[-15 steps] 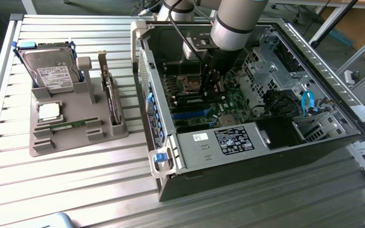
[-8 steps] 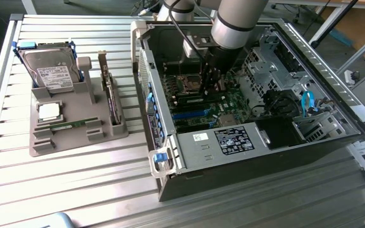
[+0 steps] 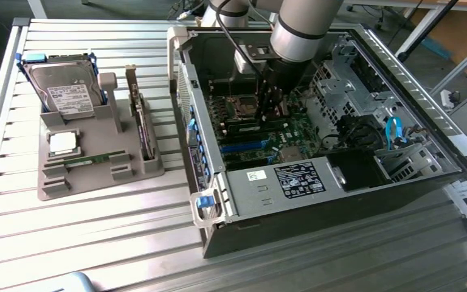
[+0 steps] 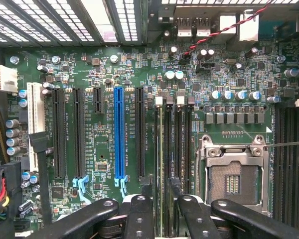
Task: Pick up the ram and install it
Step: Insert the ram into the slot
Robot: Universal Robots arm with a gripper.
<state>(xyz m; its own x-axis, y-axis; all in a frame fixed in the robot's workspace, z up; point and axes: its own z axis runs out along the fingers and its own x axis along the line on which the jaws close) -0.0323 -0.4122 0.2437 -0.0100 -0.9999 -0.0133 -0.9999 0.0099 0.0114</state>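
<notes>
The gripper (image 4: 160,199), fingers spread, hangs inside the computer case (image 3: 428,176) right over the ram (image 4: 161,149), which stands edge-up in its motherboard slot, long axis running straight out between the fingers.

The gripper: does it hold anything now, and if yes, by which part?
Nothing seems to be held. The gripper has its jaws apart, one on each side of the ram that stands in a motherboard slot, without clamping it.
</notes>
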